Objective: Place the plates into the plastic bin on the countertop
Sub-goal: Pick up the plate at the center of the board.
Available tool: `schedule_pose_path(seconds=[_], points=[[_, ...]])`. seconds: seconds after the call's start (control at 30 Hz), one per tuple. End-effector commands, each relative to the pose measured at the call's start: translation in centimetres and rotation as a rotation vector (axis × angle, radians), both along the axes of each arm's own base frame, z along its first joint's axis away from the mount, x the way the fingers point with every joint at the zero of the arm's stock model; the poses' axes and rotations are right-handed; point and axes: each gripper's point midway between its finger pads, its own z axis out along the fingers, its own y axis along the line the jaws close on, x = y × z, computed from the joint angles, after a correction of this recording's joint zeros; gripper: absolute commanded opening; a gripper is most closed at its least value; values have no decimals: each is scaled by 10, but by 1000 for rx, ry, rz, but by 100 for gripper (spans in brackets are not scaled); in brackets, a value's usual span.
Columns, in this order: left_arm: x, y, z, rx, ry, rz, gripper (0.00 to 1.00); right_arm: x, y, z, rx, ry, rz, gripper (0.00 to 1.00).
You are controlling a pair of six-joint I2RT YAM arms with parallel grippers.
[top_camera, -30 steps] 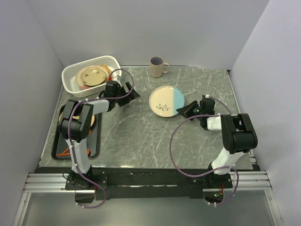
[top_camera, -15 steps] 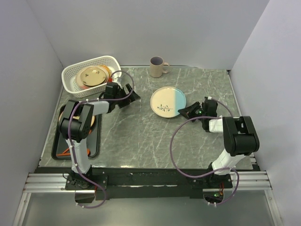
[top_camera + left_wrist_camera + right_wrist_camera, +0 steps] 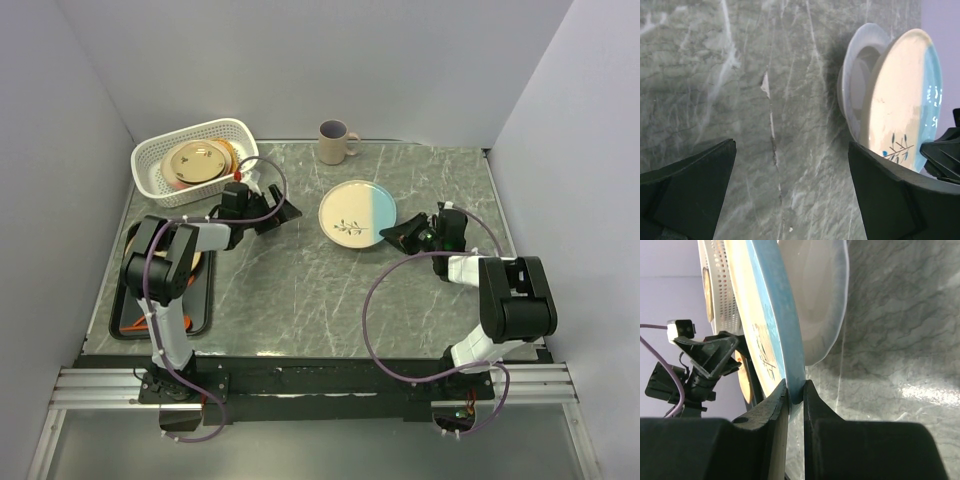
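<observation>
A cream and pale-blue plate with a twig drawing is held up over a white dish mid-countertop. My right gripper is shut on its near-right rim. In the right wrist view both fingers pinch the blue edge of the plate, which is tilted up off the slab on that side. My left gripper hovers low, left of the plate and apart from it, open and holding nothing; its view shows bare marble between the jaws and the plate at the right. The plastic bin at the back left holds tan-orange plates.
A beige mug stands at the back behind the plate. A flat black tray lies at the left front under the left arm, with a tan object and something orange on it. Grey walls close in left, right and behind.
My right gripper has risen slightly with the plate's rim in it. The left gripper has drifted a little toward the front right, still open.
</observation>
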Motion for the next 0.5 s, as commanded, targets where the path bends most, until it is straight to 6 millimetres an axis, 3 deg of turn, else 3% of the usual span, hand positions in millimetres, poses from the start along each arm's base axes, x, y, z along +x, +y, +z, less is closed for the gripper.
schedule_pose_path(seconds=[0.0,0.2,0.47], points=[[4,-8,51,-42,-161,-43,99,13,7,75,43,-261,62,0],[-3,-19,63,-106,-191,-97,99,10,8,77,38,-265,70,0],[-15,-48,71,-176,-220,-199,95,5,10,84,37,-281,95,0]])
